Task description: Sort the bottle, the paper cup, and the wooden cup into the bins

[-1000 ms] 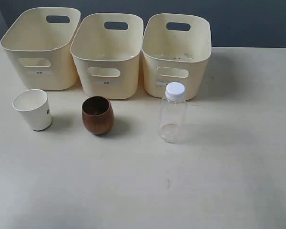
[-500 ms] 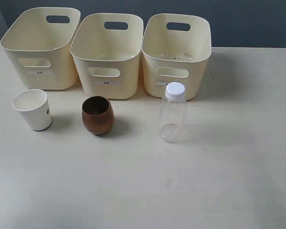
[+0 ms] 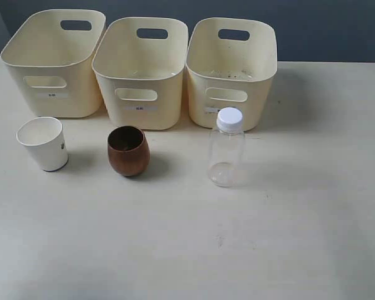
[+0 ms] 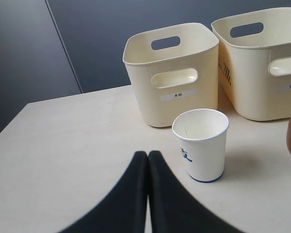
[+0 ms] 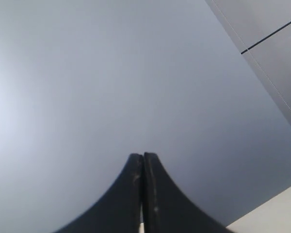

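Looking closest in first: the left gripper has its 2 black fingers pressed flat together with nothing between them, well above the pale table. Just past the tips stands the paper cup, upright, mouth up, with a small blue mark on its side. The right gripper is pinched together the same way, also holding nothing, and it's aimed at a plain grey wall.

From the exterior view, all 3 small things sit on the table in a loose row, well apart from each other and outside the tubs. The paper cup is on the left, the wooden cup is in the middle, and the bottle is on the right. All 3 are upright, and the bottle has its white cap on.

Behind them the 3 bins line up side by side: left bin, middle bin, right bin. They're packed close, each with oval handle cutouts and a small front label. The bottle stands near the front of the right bin, and I can't tell if they touch. Behind the bins is a dark wall.
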Available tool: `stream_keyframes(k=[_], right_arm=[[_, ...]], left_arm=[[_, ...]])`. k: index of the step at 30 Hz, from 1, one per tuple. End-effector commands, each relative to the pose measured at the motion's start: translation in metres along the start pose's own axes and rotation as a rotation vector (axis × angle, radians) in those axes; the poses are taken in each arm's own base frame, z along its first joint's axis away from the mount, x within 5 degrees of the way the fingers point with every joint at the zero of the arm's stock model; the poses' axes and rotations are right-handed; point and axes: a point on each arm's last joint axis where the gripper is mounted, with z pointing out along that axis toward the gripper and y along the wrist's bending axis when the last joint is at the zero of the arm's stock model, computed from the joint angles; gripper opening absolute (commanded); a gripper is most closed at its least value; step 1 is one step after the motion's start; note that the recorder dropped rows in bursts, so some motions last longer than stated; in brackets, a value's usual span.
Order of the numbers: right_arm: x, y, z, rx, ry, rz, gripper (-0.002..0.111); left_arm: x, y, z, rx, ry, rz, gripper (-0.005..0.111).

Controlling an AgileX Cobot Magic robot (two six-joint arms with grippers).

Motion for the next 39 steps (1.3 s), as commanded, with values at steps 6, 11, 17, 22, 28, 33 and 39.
stream_keyframes(k=[6,11,17,22,28,33,39], right_arm=[[0.001,0.001,0.0,-0.009,0.002,-0.059,-0.001],[0.0,0.001,0.0,-0.011,-0.008,0.012,-0.001],[-0.01,0.017,0.002,-0.063,0.082,-0.138,-0.001],[-0.061,0.052,0.008,-0.146,-0.052,-0.153,-0.001],[-0.106,0.087,0.044,-0.156,-0.051,-0.311,-0.001],[-0.124,0.105,0.085,-0.143,0.0,-0.444,-0.001],[-0.085,0.121,0.145,-0.227,0.315,-0.579,-0.001]], left_arm=[[-0.002,0.0,0.0,0.005,-0.006,-0.005,0.0],[-0.002,0.0,0.0,0.005,-0.006,-0.005,0.0],[-0.002,0.0,0.0,0.005,-0.006,-0.005,0.0],[-0.002,0.0,0.0,0.005,-0.006,-0.005,0.0],[-0.002,0.0,0.0,0.005,-0.006,-0.005,0.0],[-0.002,0.0,0.0,0.005,-0.006,-0.005,0.0],[-0.002,0.0,0.0,0.005,-0.006,-0.005,0.0]])
